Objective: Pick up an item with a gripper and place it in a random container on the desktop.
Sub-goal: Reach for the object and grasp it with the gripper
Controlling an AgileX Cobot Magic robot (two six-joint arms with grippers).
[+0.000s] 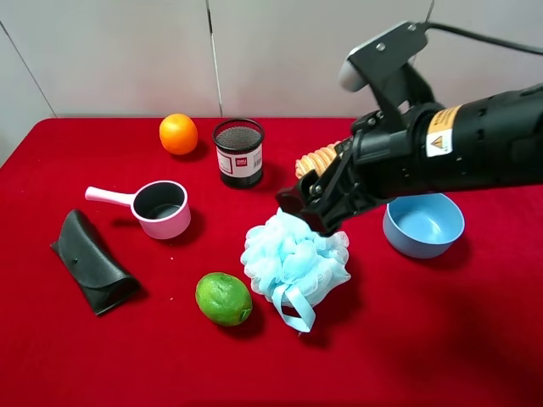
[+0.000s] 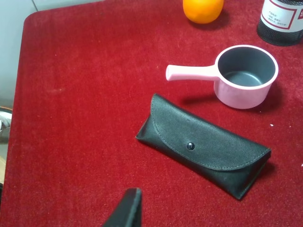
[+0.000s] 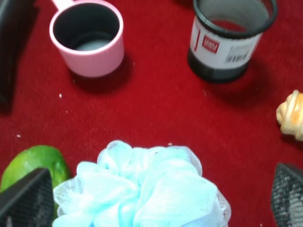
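The item, a fluffy light-blue bath pouf [image 1: 293,263] with a ribbon loop, lies on the red cloth near the middle. My right gripper [image 1: 318,212] hovers just over the pouf's back edge. In the right wrist view its jaws stand open, one black fingertip [image 3: 26,198] on each side of the pouf [image 3: 142,189], and neither visibly touches it. The container, a plain blue bowl [image 1: 422,225], sits empty to the right of the pouf. Of my left gripper only one black fingertip [image 2: 127,208] shows, above the cloth near a black case [image 2: 203,144].
A green lime [image 1: 223,298] lies just left of the pouf. Farther left are a pink handled pot [image 1: 161,209] and the black case [image 1: 92,261]. An orange [image 1: 178,133] and a black mesh cup [image 1: 238,152] stand at the back. A ridged tan object [image 1: 318,158] shows behind the right arm.
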